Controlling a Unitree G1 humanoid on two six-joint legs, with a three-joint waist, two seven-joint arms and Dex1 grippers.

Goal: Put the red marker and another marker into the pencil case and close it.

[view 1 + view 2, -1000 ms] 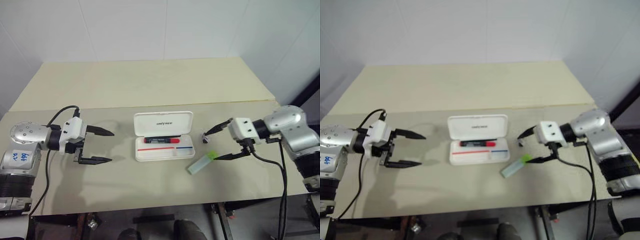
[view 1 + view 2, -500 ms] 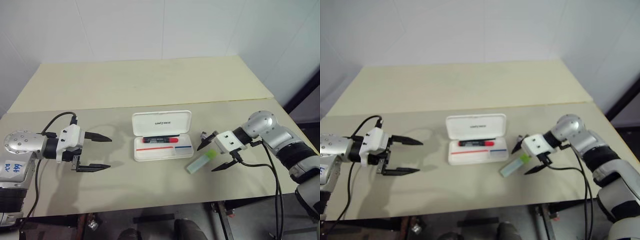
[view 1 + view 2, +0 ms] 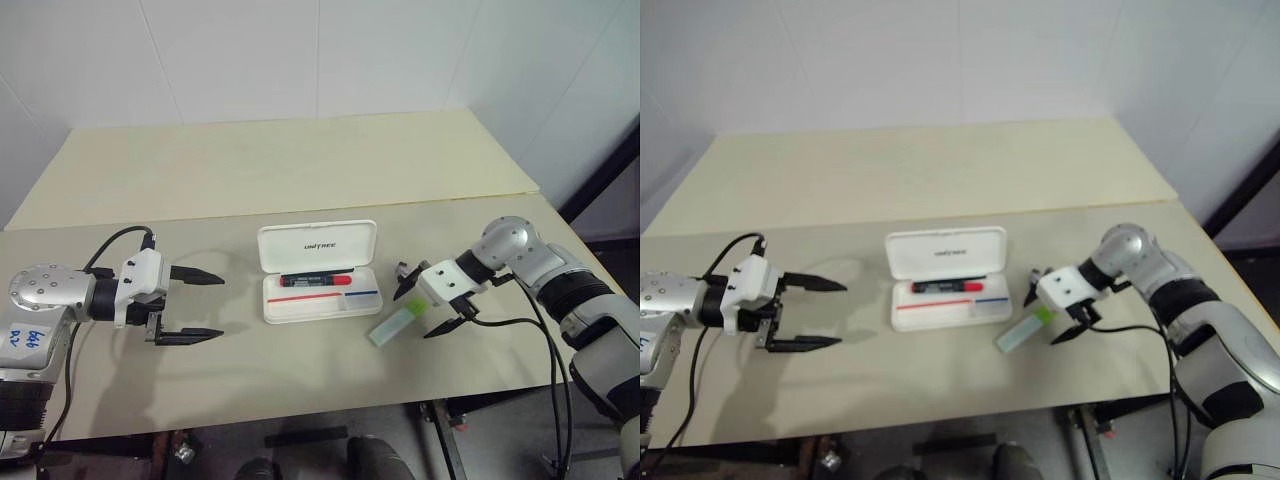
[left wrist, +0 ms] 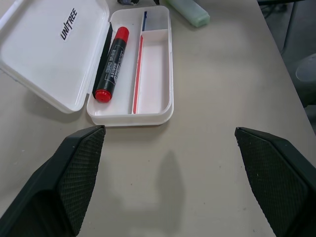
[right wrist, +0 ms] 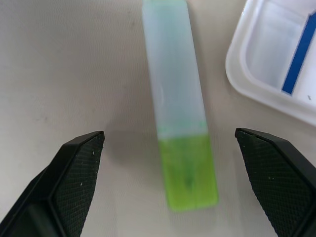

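Left eye view: the white hard-plastic pencil case point(image 3: 320, 270) lies open mid-table, the black-barrelled red marker point(image 3: 317, 281) inside its far compartment. Just right of it lies the pale mint-green marker with a lime cap point(image 3: 394, 324); the right gripper point(image 3: 424, 312) hangs over its cap end, fingers spread. The left gripper point(image 3: 206, 305) hovers well left of the case, fingers released.

Left wrist view: the case's lid slants up off the table.

Right wrist view: the green marker sits between the parted fingers point(image 5: 74, 168), untouched.
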